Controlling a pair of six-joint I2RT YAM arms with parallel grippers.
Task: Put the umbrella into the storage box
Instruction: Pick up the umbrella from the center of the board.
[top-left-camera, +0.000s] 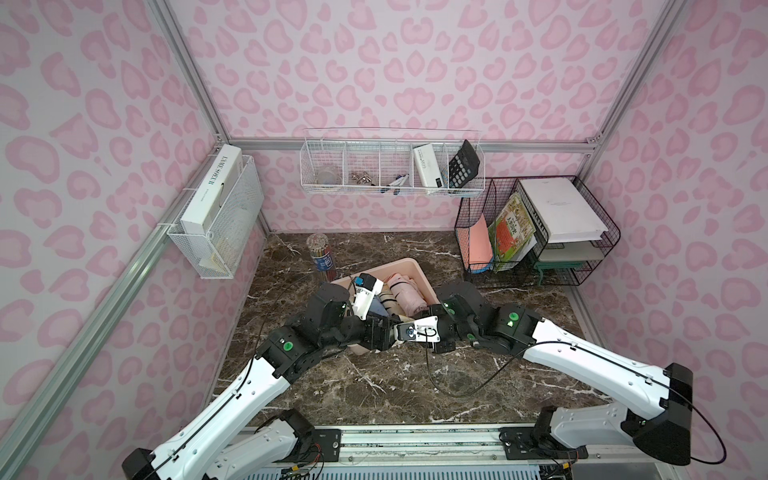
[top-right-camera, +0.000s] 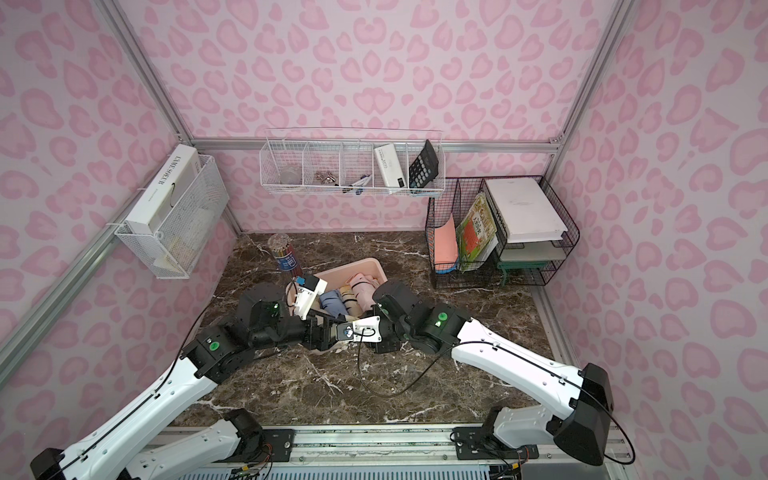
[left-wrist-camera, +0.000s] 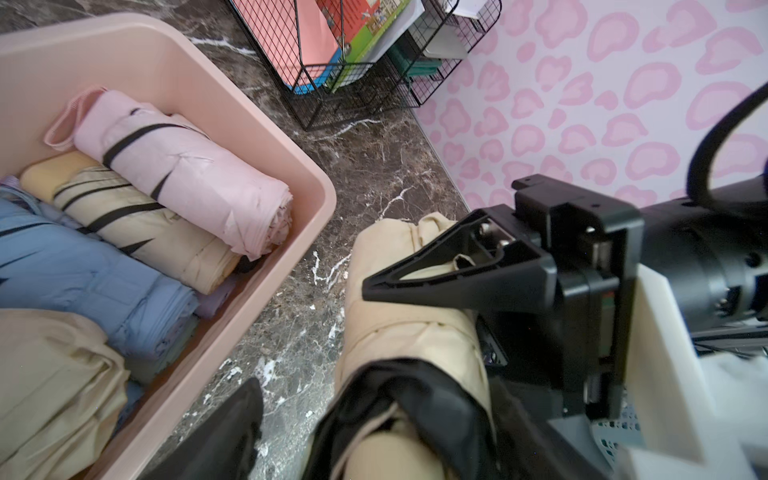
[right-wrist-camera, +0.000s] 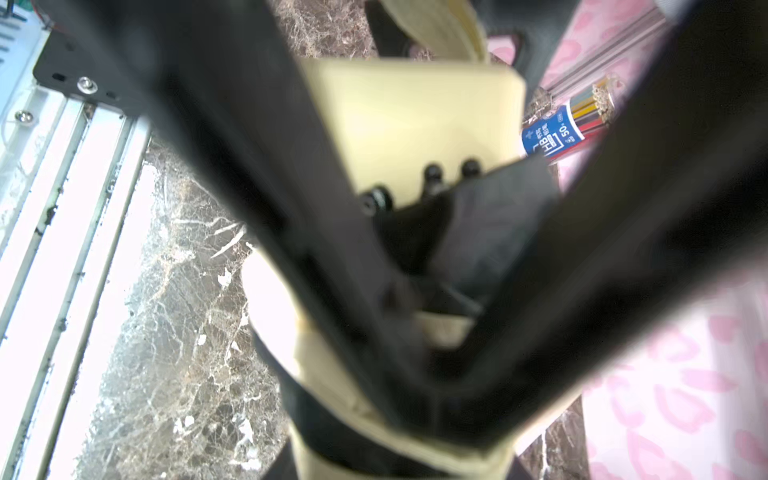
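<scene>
Right gripper (left-wrist-camera: 399, 307) is clamped on the folded beige umbrella (left-wrist-camera: 407, 345), one black finger (left-wrist-camera: 436, 282) pressed across its end, right of centre in the left wrist view. In the right wrist view both fingers close in a V around the beige cloth. Left gripper (left-wrist-camera: 365, 440) stands released at the bottom edge of the frame. Its jaws are wide either side of the umbrella, and one finger (left-wrist-camera: 232, 428) is clear of it with bare marble showing between. The umbrella itself is outside the storage box (left-wrist-camera: 320, 187), just in front of it, over the marble table (left-wrist-camera: 374, 158); I can't tell if it touches the top. Inside the box, on the left of the frame, folded umbrellas lie side by side: a pink umbrella (left-wrist-camera: 183, 166), a striped beige umbrella (left-wrist-camera: 137, 220), a blue umbrella (left-wrist-camera: 83, 266), and another beige one (left-wrist-camera: 50, 374) at lower left. Top centre, a black wire rack (left-wrist-camera: 340, 83) holds books. In a top view, a pencil tube (top-left-camera: 322, 257) stands just beyond the box and a white wire basket (top-left-camera: 390, 166) hangs on the back wall.
</scene>
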